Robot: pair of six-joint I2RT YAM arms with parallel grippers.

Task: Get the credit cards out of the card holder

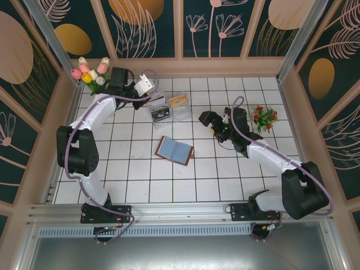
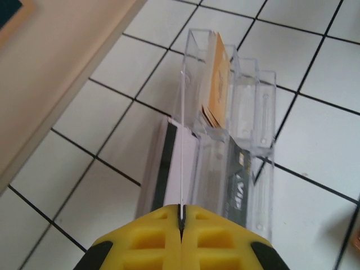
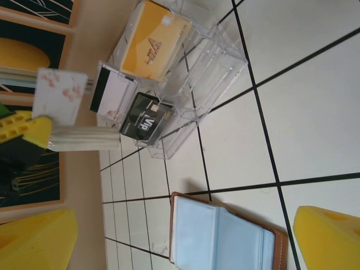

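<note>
The card holder [image 1: 174,150] lies open on the white tiles, blue-grey inside with a brown rim, and in the right wrist view the card holder [image 3: 225,236] sits at the bottom middle. My left gripper [image 1: 140,89] is shut on a white credit card [image 1: 145,84] above the back of the floor, left of centre. In the left wrist view this gripper [image 2: 181,216] pinches the card [image 2: 181,163] edge-on. The right wrist view shows that card [image 3: 59,95] with a pink pattern. My right gripper [image 1: 207,119] stands open to the right of the card holder, its yellow fingers [image 3: 329,236] wide apart.
A clear plastic tray [image 1: 181,114] stands behind the card holder with an orange card [image 3: 152,48], a black VIP card [image 3: 147,121] and a white black-striped card [image 3: 112,95]. Flowers [image 1: 90,72] fill the back left corner, a red plant [image 1: 263,117] stands right.
</note>
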